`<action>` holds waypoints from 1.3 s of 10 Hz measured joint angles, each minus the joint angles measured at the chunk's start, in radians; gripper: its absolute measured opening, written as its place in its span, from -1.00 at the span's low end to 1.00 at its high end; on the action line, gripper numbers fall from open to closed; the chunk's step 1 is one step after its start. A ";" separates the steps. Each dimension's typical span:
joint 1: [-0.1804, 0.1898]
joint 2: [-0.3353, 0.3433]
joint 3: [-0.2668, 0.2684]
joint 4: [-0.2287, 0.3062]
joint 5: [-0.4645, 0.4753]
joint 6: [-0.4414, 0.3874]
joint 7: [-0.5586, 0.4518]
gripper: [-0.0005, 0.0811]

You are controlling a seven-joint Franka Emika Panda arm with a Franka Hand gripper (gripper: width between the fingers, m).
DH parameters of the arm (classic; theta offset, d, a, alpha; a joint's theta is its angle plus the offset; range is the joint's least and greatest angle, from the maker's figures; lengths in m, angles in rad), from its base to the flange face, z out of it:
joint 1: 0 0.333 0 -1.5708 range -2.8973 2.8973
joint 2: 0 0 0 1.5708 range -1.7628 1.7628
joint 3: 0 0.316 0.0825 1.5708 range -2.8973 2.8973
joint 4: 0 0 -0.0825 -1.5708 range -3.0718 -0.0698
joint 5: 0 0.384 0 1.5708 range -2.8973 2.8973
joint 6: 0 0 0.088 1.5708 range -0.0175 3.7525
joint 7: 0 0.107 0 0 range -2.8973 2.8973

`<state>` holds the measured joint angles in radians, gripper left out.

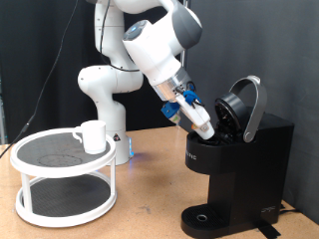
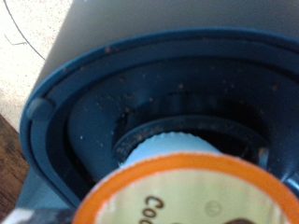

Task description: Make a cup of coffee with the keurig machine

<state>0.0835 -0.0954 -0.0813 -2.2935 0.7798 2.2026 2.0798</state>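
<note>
Exterior view: a white robot arm reaches from the top of the view down toward a matte-black keurig machine (image 1: 237,159) standing on a wooden worktop (image 1: 150,194) at the view's right. The machine's rounded lid is tilted up and back, which leaves the brewing chamber exposed. The end effector (image 1: 204,124) sits right at that opening, angled downward into it, with a small pale object at its tip that appears to be a coffee pod (image 1: 203,123). At this size it is not possible to tell how far its fingers are spread. On the view's left, well apart from the machine, a white two-tier round rack (image 1: 62,179) stands on the worktop. The cup (image 1: 92,136), a plain white mug, rests on the rack's upper tier. The drip base under the machine's spout carries nothing, so the cup has not yet been brought across.

Wrist view: the camera looks straight along the fingers into the dark, ringed chamber. The pod fills the foreground, showing an orange rim and a tan lid with part of a printed word. The fingers themselves are out of sight. The pod looks tilted, its lower end going into the round well at a slant.
</note>
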 joint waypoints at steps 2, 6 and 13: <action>0.000 0.006 0.005 -0.001 0.001 0.004 -0.001 -0.06; 0.000 0.016 0.013 -0.002 0.003 0.004 -0.001 0.13; -0.013 -0.036 -0.022 0.003 0.111 -0.148 -0.081 0.81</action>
<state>0.0701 -0.1314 -0.1029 -2.2902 0.8908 2.0548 1.9993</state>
